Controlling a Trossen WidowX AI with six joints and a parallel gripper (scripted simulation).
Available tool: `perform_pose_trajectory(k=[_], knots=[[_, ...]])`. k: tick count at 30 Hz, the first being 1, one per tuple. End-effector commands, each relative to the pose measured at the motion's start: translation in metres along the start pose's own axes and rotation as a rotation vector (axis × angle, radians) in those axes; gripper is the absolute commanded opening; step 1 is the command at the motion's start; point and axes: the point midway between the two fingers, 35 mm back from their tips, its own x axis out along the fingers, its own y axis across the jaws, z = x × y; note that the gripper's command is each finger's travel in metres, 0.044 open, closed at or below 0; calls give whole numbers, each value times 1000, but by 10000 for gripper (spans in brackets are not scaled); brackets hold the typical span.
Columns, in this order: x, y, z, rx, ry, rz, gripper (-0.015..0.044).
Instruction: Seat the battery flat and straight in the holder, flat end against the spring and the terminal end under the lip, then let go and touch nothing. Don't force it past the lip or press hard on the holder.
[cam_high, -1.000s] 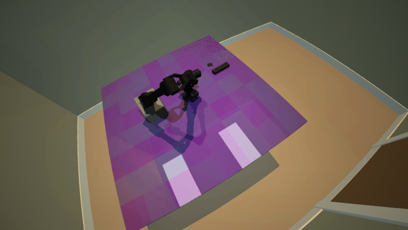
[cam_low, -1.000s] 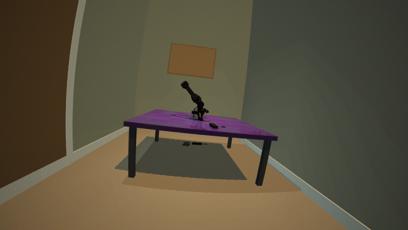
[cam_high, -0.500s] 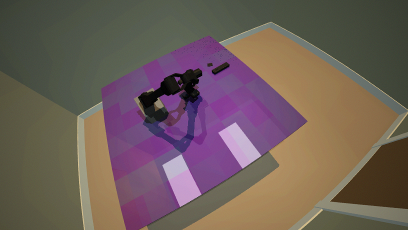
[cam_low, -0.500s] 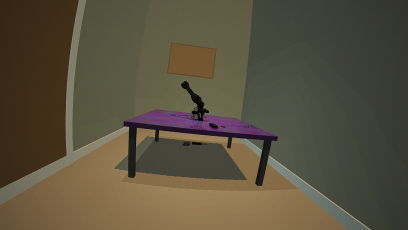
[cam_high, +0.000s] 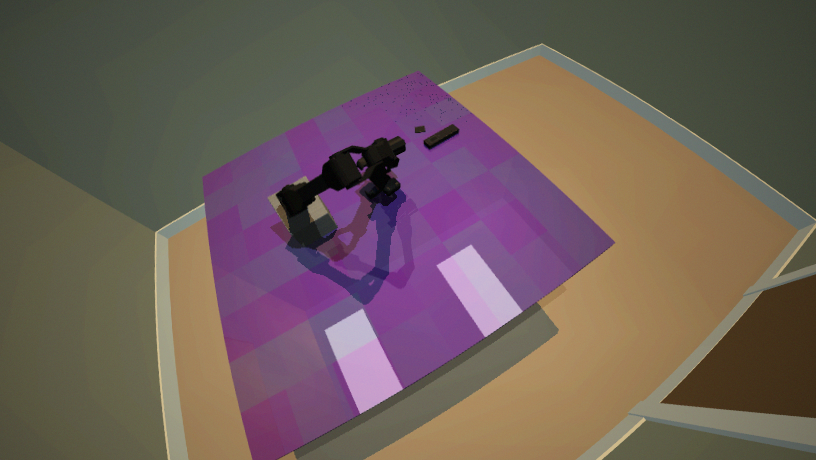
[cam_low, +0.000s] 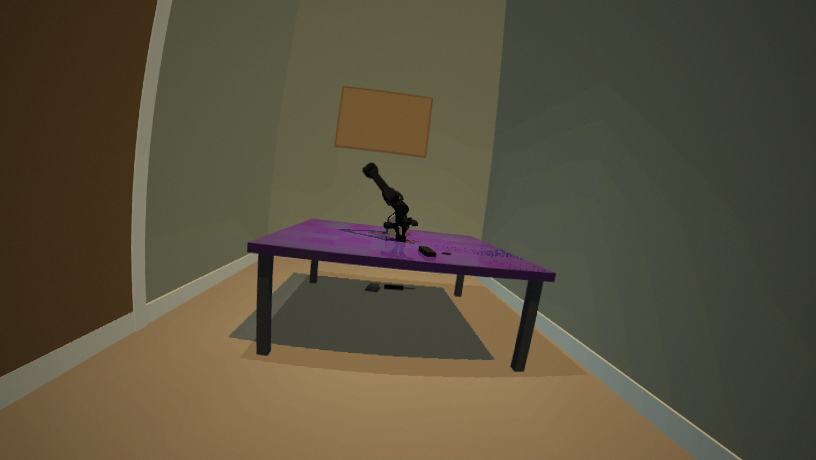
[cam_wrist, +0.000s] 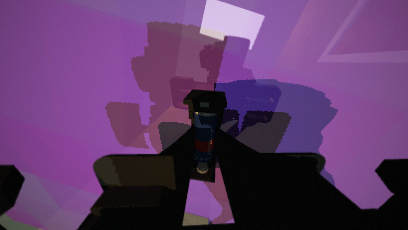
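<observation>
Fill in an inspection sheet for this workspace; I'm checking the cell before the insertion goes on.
Surface: purple checkered table top with two pale bright patches.
Job's things: battery, blue with a red band, held between the pincer's fingers; holder, a black tray at the pincer's fingertips, with the battery in it.
Clutter: a small dark square piece beside a dark bar; two dark items on the floor under the table.
Grippers: pincer shut on the battery, above the table, at the holder.
Cables: nothing seen.
Surroundings: tan floor, grey-green walls, a brown board on the wall behind the arm.
</observation>
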Motion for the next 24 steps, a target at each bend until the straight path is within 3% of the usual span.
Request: perform_pose_trajectory(k=[1, 2, 6, 19, 24], knots=[[0, 0, 0, 1, 0, 0, 65], [0, 0, 0, 1, 0, 0, 65], [0, 0, 0, 1, 0, 0, 167], [-15, 3, -1, 0, 0, 1, 167], [-48, 10, 0, -3, -3, 3, 298]])
